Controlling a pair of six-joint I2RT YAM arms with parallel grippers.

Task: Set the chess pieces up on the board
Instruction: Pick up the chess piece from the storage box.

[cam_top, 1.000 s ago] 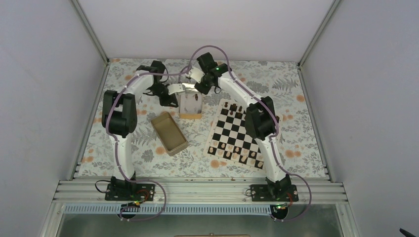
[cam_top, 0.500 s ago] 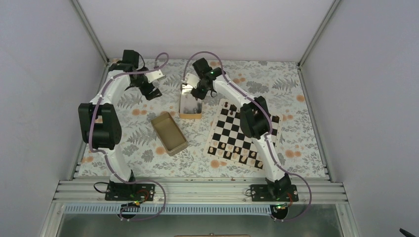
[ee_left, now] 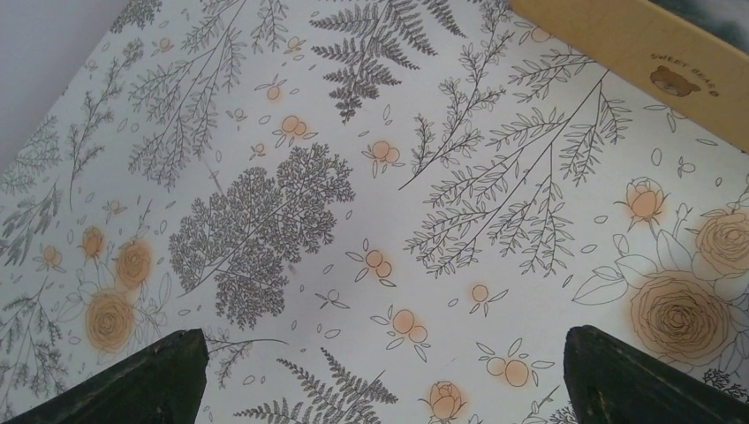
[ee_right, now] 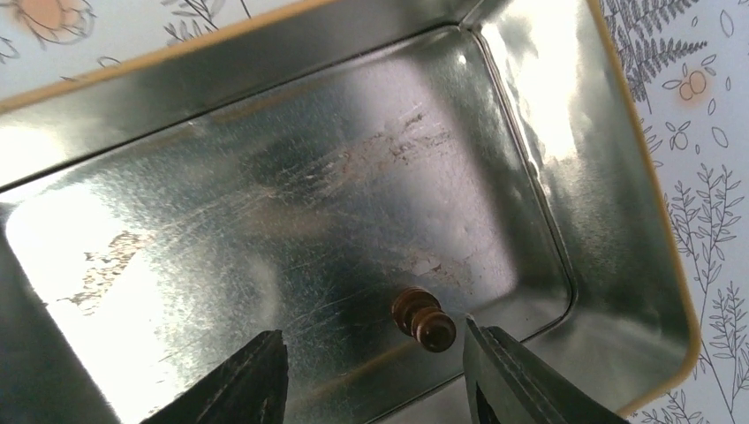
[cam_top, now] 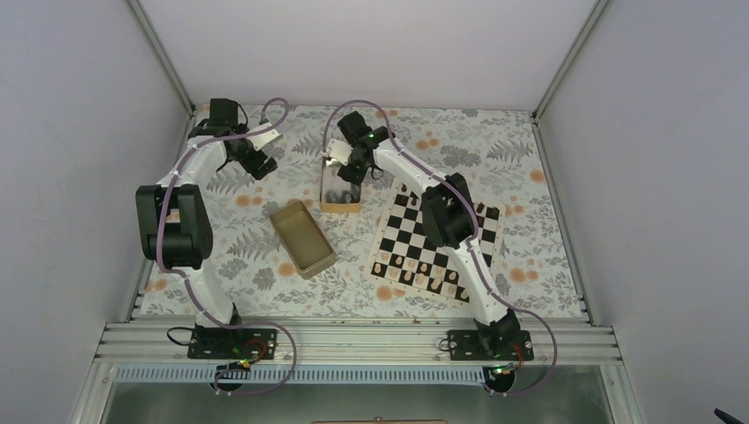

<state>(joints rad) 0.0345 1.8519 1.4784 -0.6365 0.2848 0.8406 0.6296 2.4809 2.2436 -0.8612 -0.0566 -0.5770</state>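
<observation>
A single dark brown chess piece (ee_right: 424, 320) stands upright on the shiny floor of a golden tin (ee_right: 265, 203). My right gripper (ee_right: 371, 331) is open inside that tin, and the piece sits between its fingers, close to the right one and untouched. From above, the right gripper (cam_top: 341, 172) hovers over the tin (cam_top: 340, 208), left of the board (cam_top: 490, 231). The board carries dark chess pieces (cam_top: 415, 191) on its far rows. My left gripper (ee_left: 380, 336) is wide open over the floral cloth with nothing in it; from above, this left gripper (cam_top: 256, 162) is at the far left.
A second golden tin tray (cam_top: 303, 238) lies empty between the arms. Pale wooden pieces (cam_top: 415, 272) line the board's near rows. A tin corner with a bear label (ee_left: 645, 49) shows at the top right of the left wrist view. Enclosure walls ring the table.
The left arm has swung left, away from the tin, and its gripper has opened. The right gripper has moved down into the tin and opened wider around the piece.
</observation>
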